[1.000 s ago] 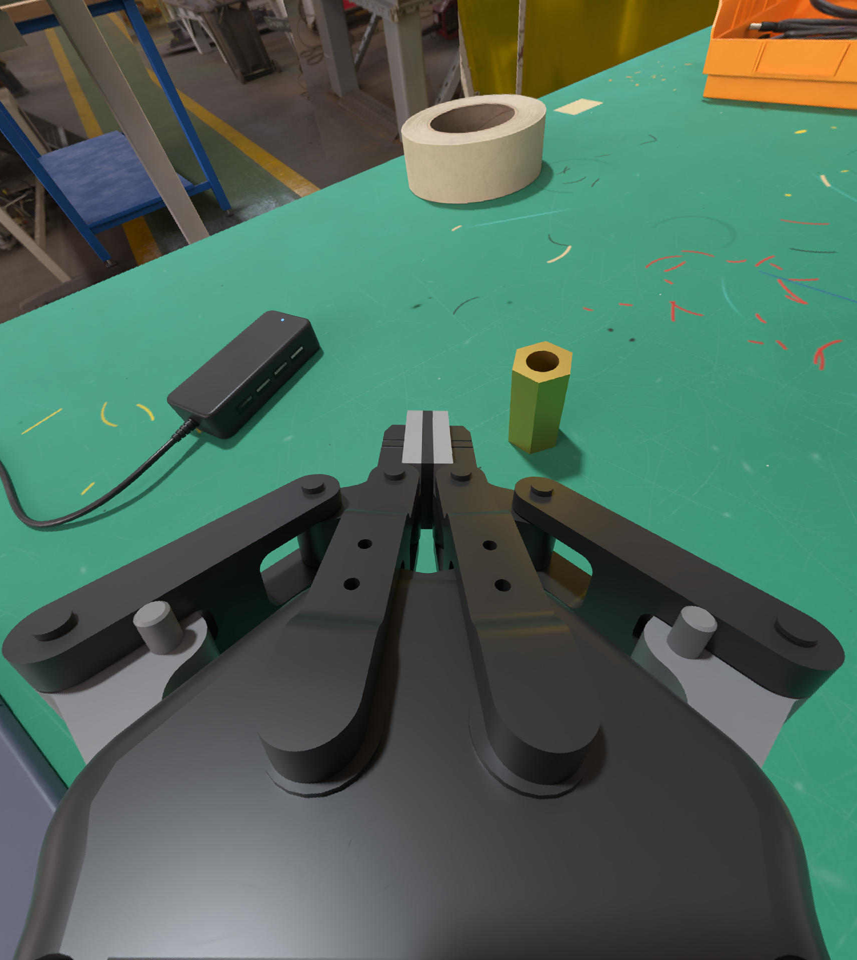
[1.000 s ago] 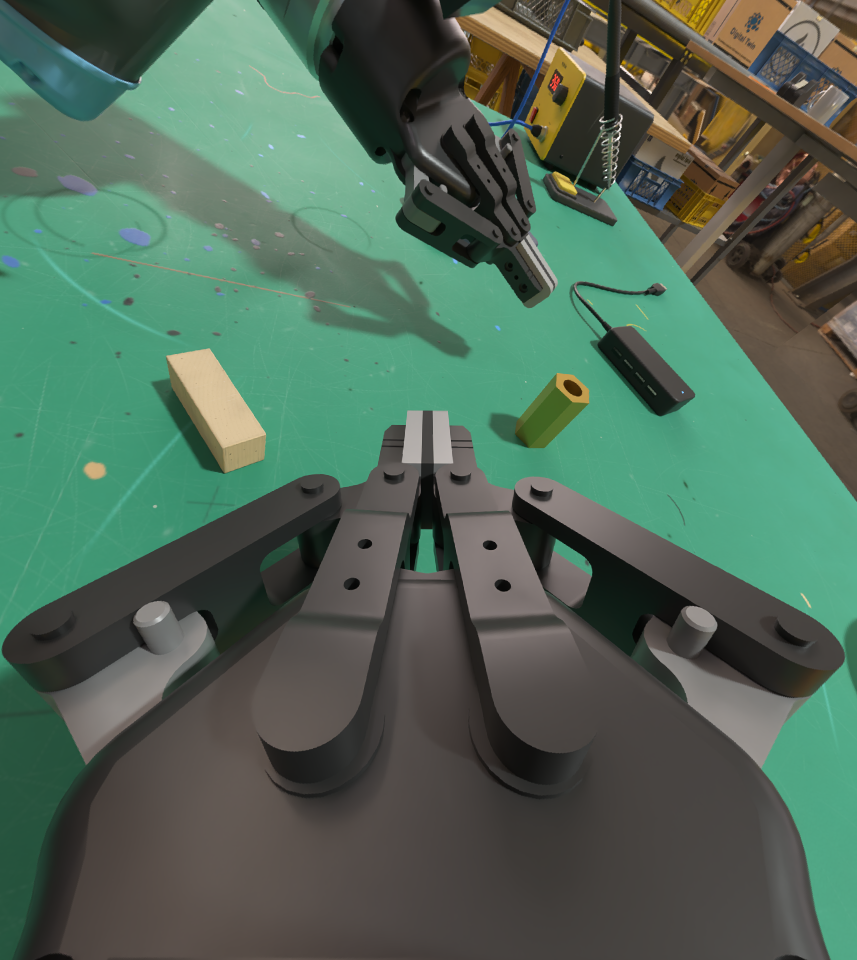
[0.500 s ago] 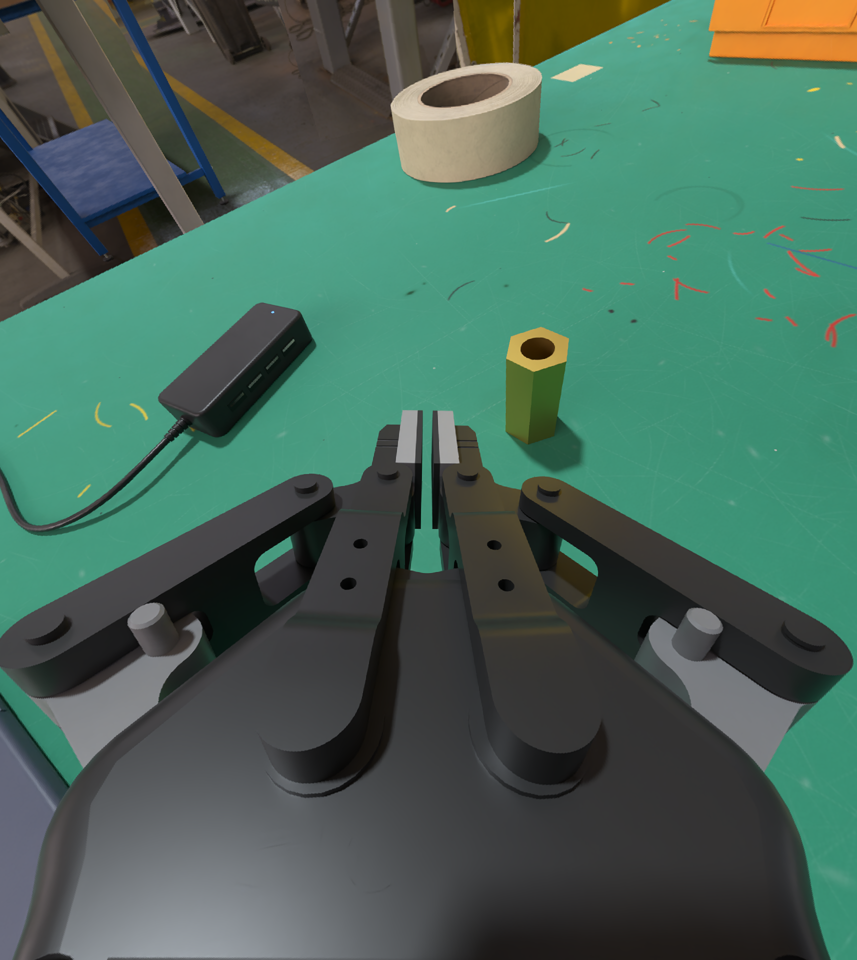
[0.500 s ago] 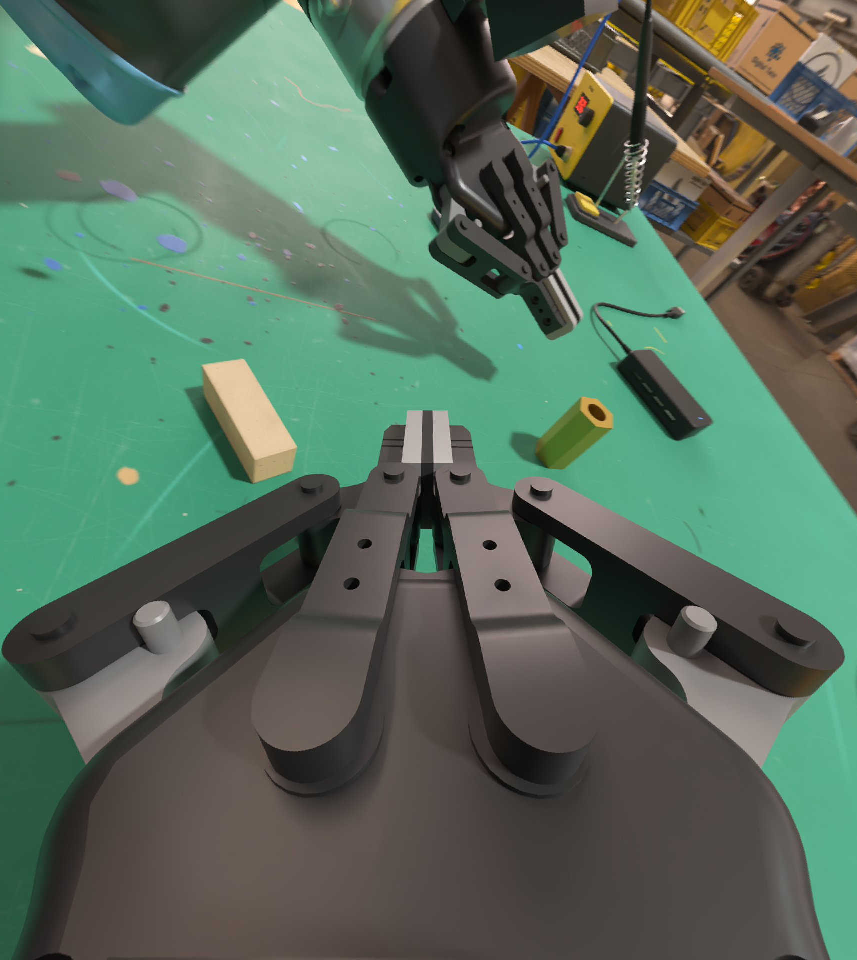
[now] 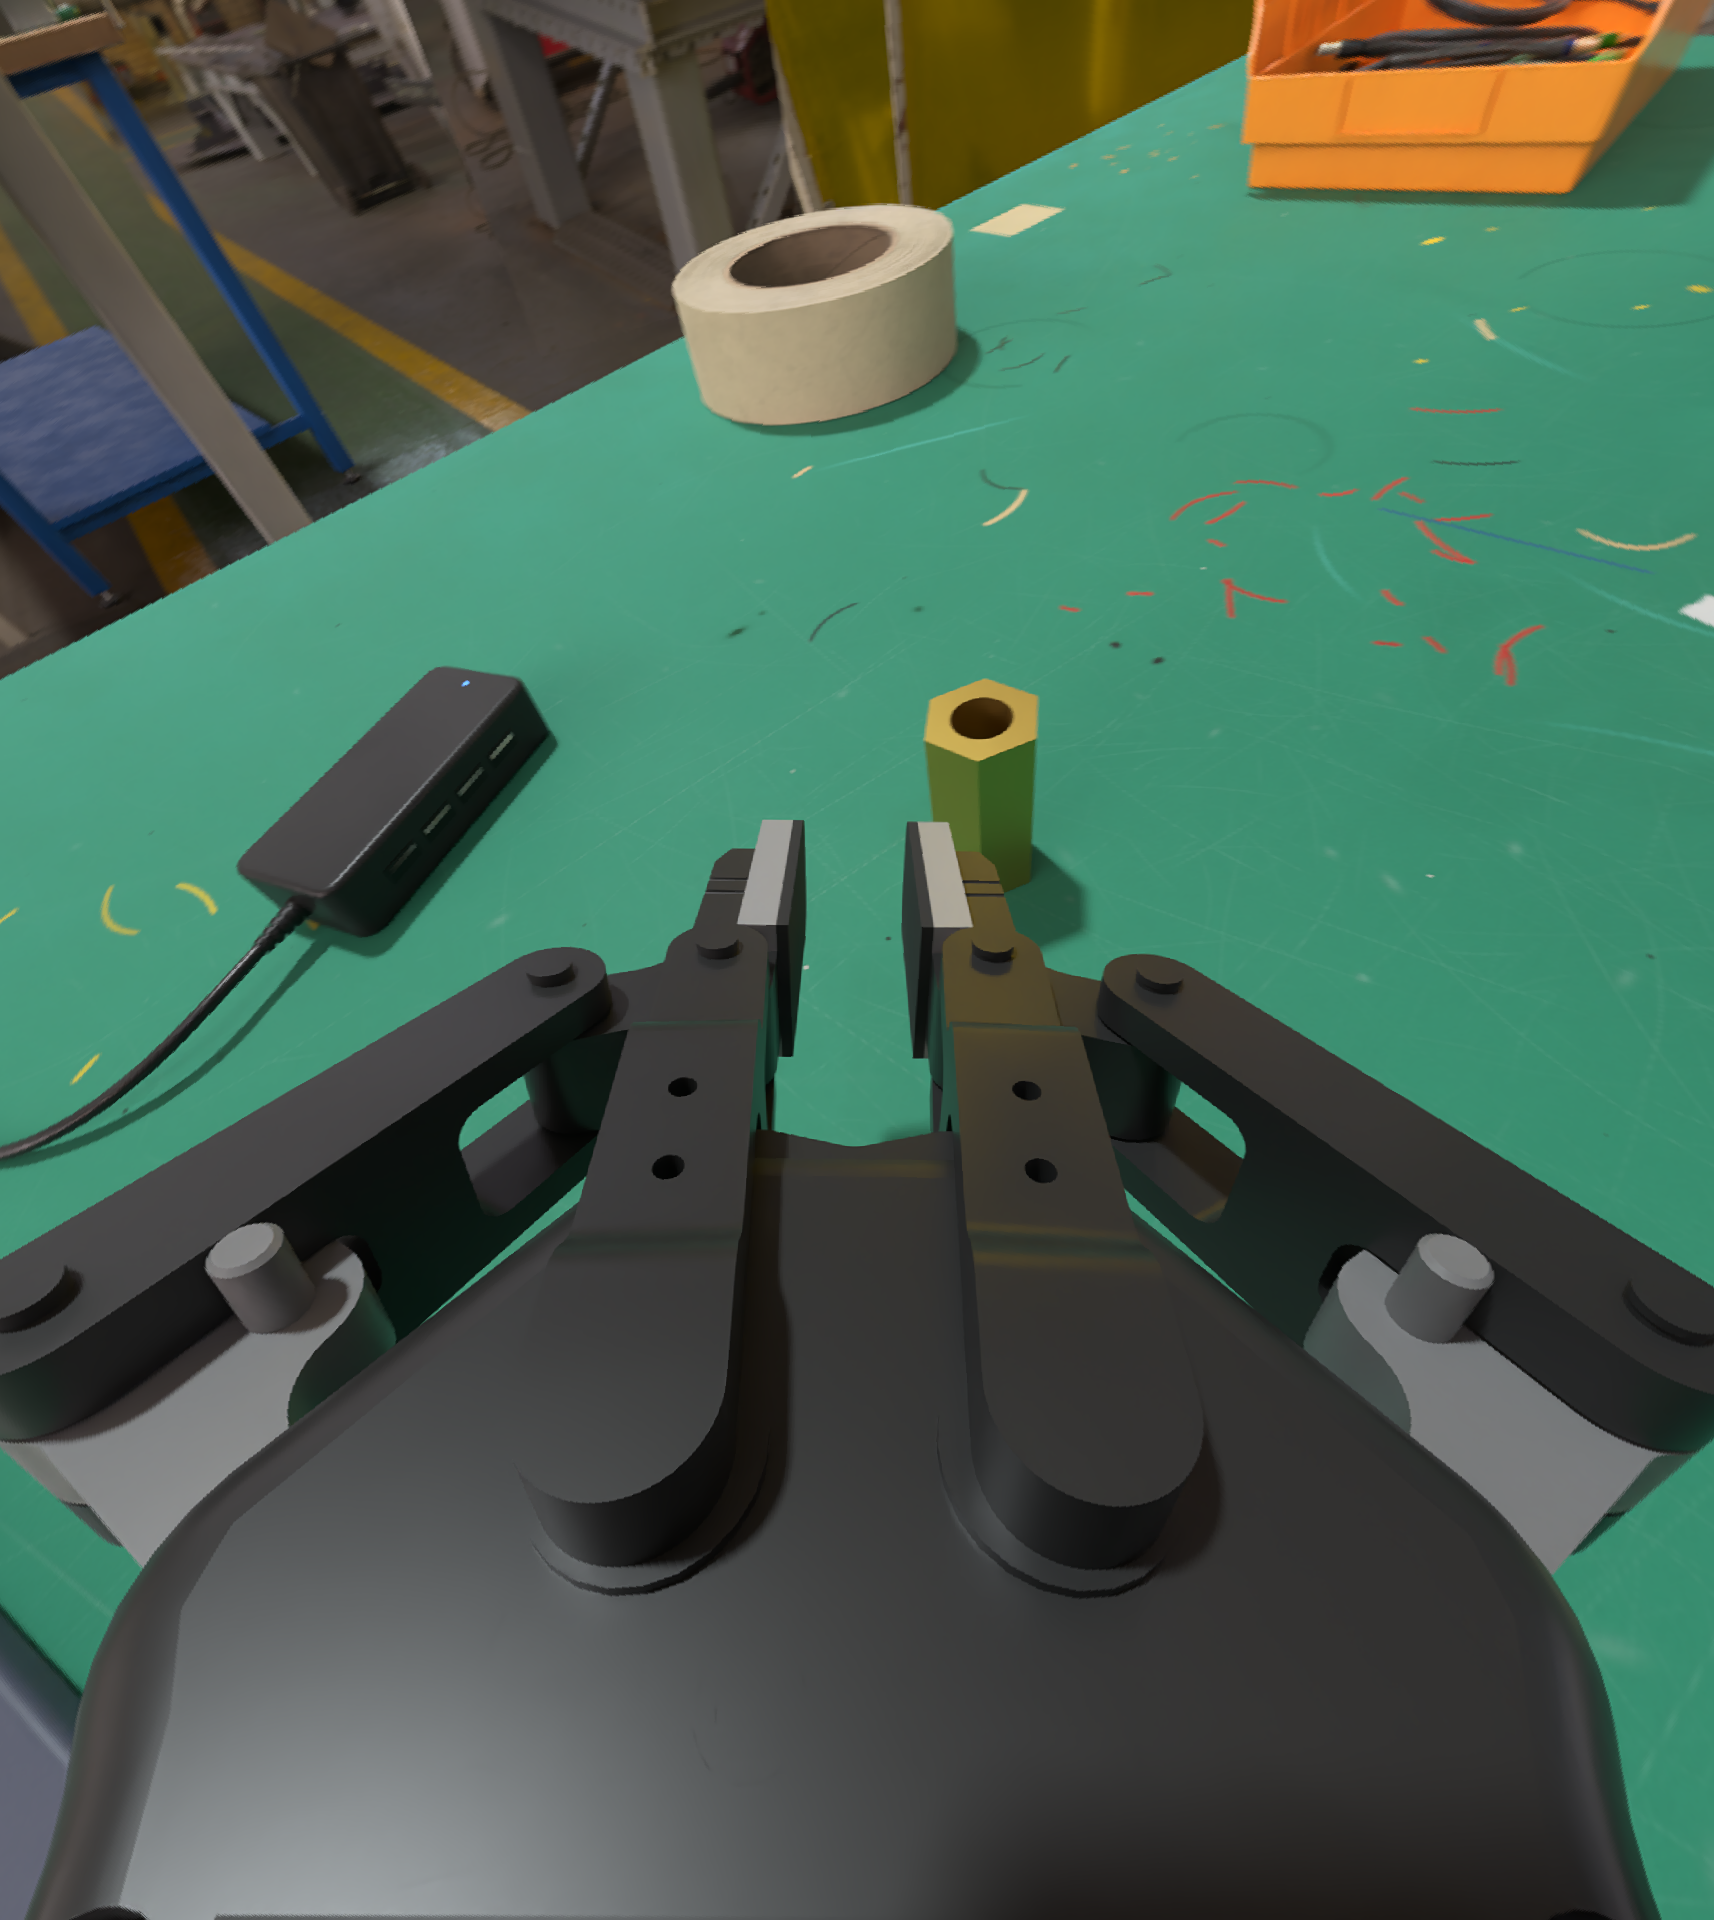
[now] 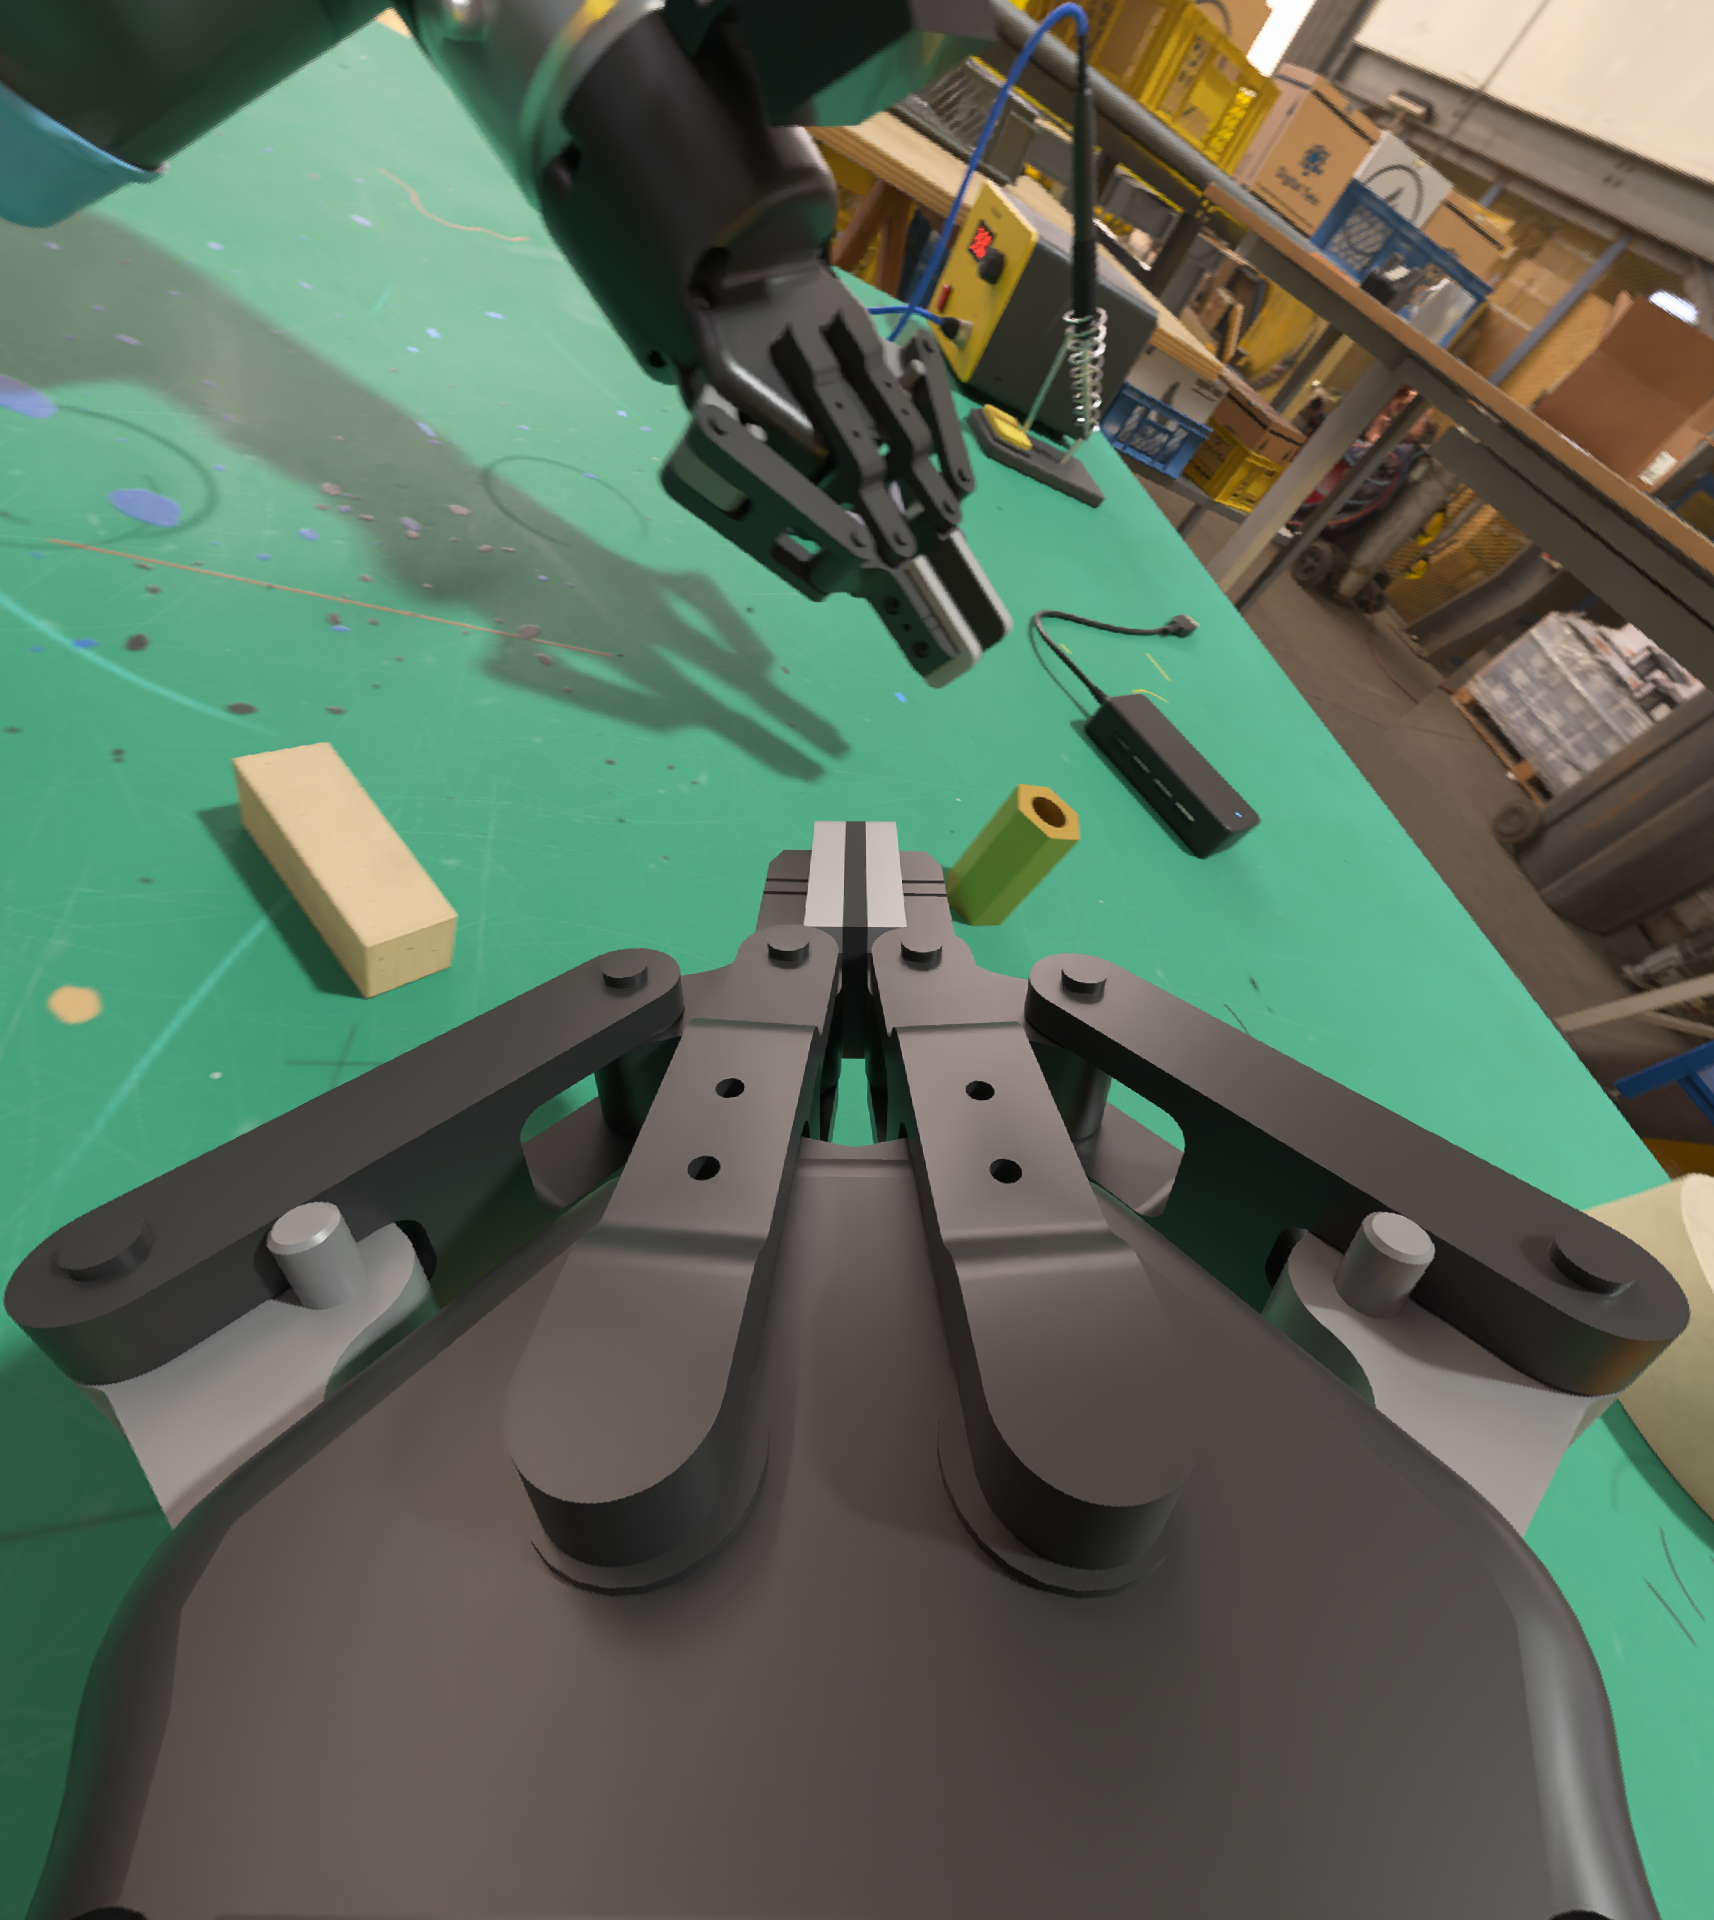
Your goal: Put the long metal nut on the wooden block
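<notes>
The long hexagonal brass-coloured nut (image 5: 981, 790) stands upright on the green table, just ahead and right of my left gripper (image 5: 854, 883), which is open and empty. In the right wrist view the nut (image 6: 1014, 854) sits just right of my right gripper (image 6: 854, 873), which is shut and empty. The wooden block (image 6: 344, 868) lies flat on the table to the left. The left gripper (image 6: 941, 623) also shows there, hovering above the table beyond the nut.
A black USB hub (image 5: 396, 800) with its cable lies left of the nut. A roll of beige tape (image 5: 817, 312) stands farther off, near the table's edge. An orange bin (image 5: 1445, 94) is at the far right. A soldering station (image 6: 1029, 301) stands beyond the left arm.
My left gripper has opened its fingers and drawn nearer to the nut. My right gripper has stayed shut while its view shifted a little.
</notes>
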Tool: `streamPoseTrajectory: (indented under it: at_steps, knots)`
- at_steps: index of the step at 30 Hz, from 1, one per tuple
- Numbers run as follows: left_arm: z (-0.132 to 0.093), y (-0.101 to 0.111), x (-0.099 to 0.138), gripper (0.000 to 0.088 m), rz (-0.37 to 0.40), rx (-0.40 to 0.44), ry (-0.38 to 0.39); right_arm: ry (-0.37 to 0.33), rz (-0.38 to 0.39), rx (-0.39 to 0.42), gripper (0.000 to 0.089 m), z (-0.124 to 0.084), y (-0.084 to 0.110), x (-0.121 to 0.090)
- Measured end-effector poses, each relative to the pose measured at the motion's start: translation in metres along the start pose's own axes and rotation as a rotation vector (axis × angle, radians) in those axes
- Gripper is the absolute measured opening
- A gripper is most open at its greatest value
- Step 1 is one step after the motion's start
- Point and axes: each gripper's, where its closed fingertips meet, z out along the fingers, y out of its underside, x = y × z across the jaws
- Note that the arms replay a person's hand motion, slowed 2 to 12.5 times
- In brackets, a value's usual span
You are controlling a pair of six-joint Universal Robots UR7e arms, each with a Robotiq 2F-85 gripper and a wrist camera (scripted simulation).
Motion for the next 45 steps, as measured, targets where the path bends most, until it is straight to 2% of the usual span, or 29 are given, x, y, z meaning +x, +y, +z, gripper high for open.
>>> streamPoseTrajectory:
  at_steps: [6,9,16,21,27,34,40,45]
  knots:
    - [-0.003,-0.003,0.018,0.0318,0.036,0.03,0.117,0.086,0.07,0.013,0.0,-0.004,0.009,0.022]
    - [-0.005,-0.005,0.026,0.0361,0.044,0.041,0.162,0.123,0.123,0.022,0.0,-0.006,0.016,0.033]
    - [-0.003,-0.005,0.031,0.0412,0.039,0.033,0.179,0.148,0.251,0.014,0.0,-0.006,0.039,0.049]
    - [-0.001,-0.002,0.034,0.0425,0.044,0.007,0.193,0.151,0.303,0.004,0.0,-0.005,0.046,0.055]
    - [-0.002,0.0,0.042,0.0441,0.052,-0.015,0.234,0.162,0.318,-0.004,0.0,-0.005,0.048,0.058]
    - [-0.001,0.002,0.048,0.046,0.08,-0.026,0.252,0.165,0.29,-0.047,0.0,-0.001,0.051,0.056]
    - [0.001,0.001,0.044,0.0476,0.084,-0.027,0.222,0.161,0.262,-0.082,0.0,0.003,0.054,0.053]
    - [0.003,-0.004,0.035,0.0489,0.071,0.003,0.164,0.164,0.25,-0.097,0.0,0.004,0.055,0.052]
